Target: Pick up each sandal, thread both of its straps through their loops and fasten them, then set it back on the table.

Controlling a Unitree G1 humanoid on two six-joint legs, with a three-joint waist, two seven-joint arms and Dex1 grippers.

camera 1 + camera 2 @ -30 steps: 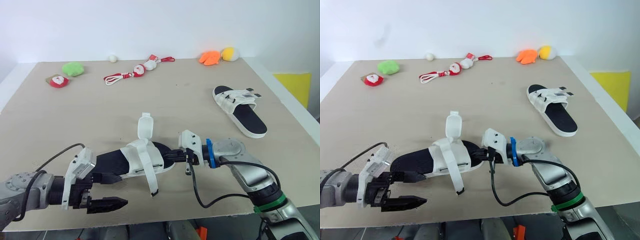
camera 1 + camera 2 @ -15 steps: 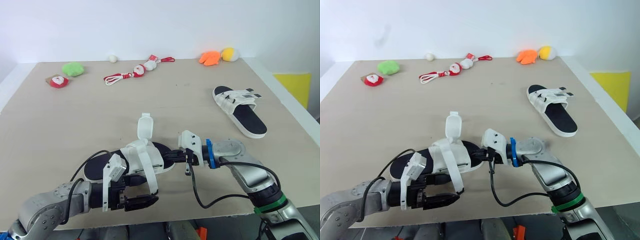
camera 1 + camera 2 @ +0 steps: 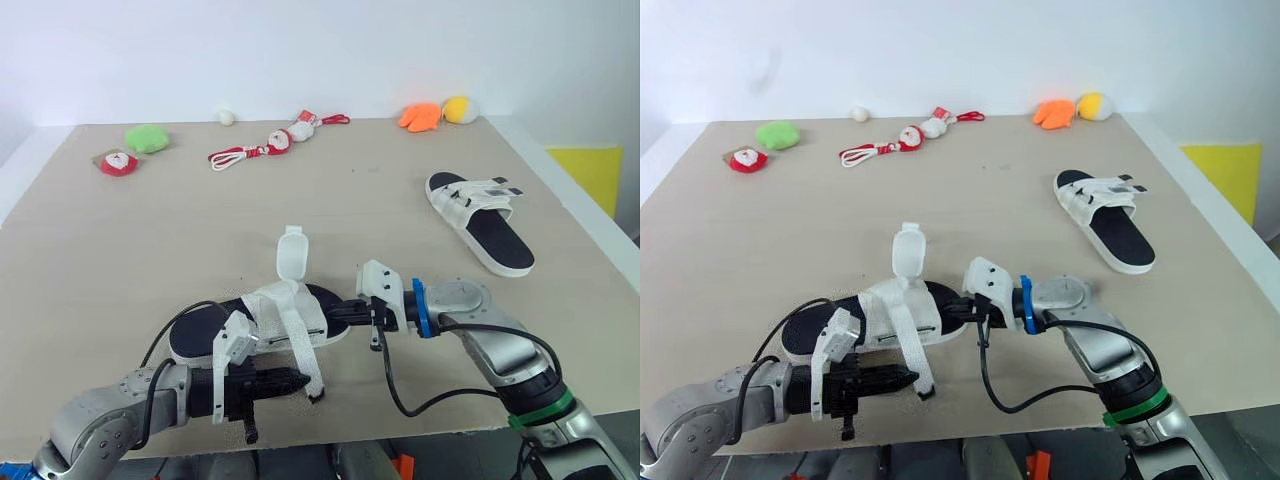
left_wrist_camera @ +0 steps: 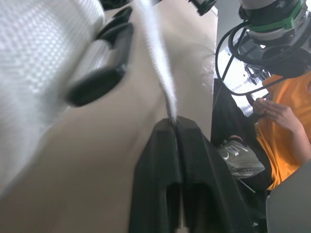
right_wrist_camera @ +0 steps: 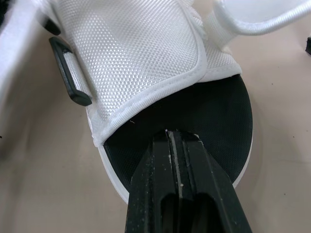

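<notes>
Position of near sandal (image 3: 268,322): low at the front edge of table (image 3: 120,250), footbed up, black sole end toward the robot's left, strap end toward right gripper (image 3: 341,312). Right gripper fingers (image 5: 160,160): pressed together on the rim of the strap end, resting on top of the black footbed with nothing between them. Left gripper (image 3: 297,378): just in front of the sandal, fingers (image 4: 160,160) closed flat against each other on loose strap (image 3: 303,355), close to its black tip. Loose strap: hanging from the white upper down to the left fingertips, passing beside black loop (image 4: 104,68) and not through it. Second strap (image 3: 291,255): unfastened, standing upright on the far side of the upper. Far sandal (image 3: 478,220): flat on the table, well apart toward the right rear, straps lying across its upper. Along the far edge of the table: green plush (image 3: 146,137), red cord toy (image 3: 270,145), white ball (image 3: 226,117), orange plush (image 3: 420,115). Beyond the table edge in the left wrist view: person in an orange top (image 4: 286,136).
</notes>
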